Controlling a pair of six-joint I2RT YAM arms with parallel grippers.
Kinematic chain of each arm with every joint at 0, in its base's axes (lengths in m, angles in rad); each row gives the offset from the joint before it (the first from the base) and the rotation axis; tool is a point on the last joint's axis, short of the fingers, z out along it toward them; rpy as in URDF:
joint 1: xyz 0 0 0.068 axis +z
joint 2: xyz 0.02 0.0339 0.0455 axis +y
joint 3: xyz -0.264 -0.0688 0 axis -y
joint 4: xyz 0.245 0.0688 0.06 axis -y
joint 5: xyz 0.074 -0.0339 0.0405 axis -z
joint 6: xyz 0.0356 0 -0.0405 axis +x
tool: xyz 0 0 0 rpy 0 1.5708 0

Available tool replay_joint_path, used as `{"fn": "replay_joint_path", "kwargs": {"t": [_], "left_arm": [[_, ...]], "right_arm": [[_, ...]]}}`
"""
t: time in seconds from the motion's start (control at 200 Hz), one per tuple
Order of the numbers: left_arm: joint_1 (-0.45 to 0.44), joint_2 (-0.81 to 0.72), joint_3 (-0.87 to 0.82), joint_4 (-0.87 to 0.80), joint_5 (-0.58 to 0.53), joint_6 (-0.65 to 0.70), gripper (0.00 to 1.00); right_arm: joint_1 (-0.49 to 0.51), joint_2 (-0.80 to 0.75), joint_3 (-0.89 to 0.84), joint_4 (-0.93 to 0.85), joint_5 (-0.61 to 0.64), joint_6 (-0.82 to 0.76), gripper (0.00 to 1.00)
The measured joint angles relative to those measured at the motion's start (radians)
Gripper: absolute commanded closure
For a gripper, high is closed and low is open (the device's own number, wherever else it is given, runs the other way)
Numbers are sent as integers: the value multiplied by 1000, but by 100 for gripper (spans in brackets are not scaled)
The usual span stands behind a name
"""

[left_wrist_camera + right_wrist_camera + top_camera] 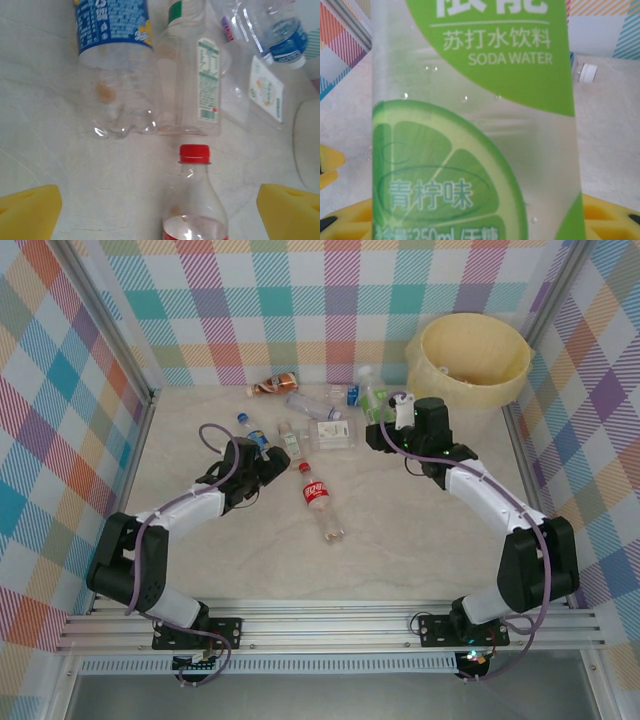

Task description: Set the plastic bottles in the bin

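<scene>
**Bottles, loose on table.** Scattered across the far middle of the pale table (420, 540), all outside the bin.
- Red-labelled bottle (318, 498): lying down, red cap pointing far, nearest to the arms of the group. The left wrist view shows its cap and neck between the fingers but touching neither.
- Blue-labelled bottle (253, 433): lying down, left of the group, just beyond the left gripper.
- Green-capped bottle (290, 441) with a white label: lying right beside the blue-labelled one; the left wrist view shows their clear bodies side by side.
- Flat clear bottle (335, 434) with a white label: right of the green-capped one.
- Clear bottle (312, 406) with a blue band: just beyond the flat one.
- Brown-labelled bottle (275, 385): lying farthest back, near the far wall.

**Bottle, held.** Green-labelled bottle (372, 398): upright at the right end of the group, lime picture and "SODA WATER" on its label. Whether its base touches the table cannot be told.

**Bin** (480, 392). Large cream-yellow bucket in the far right corner, upright, to the far right of the held bottle.

**Right gripper** (379, 427). Jaws clamped on the green-labelled bottle; yellow fingers (612, 215) press its lower part.

**Left gripper** (268, 462). Jaws wide apart, holding nothing; yellow fingers (27, 212) stand either side of the red-labelled bottle's neck.

**Surround.** Checked walls (300, 300) on the left, far and right sides.
</scene>
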Motion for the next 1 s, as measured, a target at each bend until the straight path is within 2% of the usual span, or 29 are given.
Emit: {"fn": "replay_joint_path", "kwargs": {"t": [0.16, 0.495, 0.64, 0.785, 1.0], "left_arm": [[0, -35, 0, 0, -3, 0, 0], [0, -52, -2, -2, -4, 0, 0], [0, -74, -12, 7, 1, 4, 0], [0, -88, -32, 56, 43, 23, 0], [0, -111, -42, 64, 48, 30, 0]], "right_arm": [[-25, -6, 42, 23, -35, 2, 60], [-151, -3, 222, 49, -91, 47, 60], [-217, 26, 314, 9, -79, 72, 59], [-312, 88, 414, -84, -60, 88, 58], [-421, 160, 511, -227, -37, 102, 57]]}}
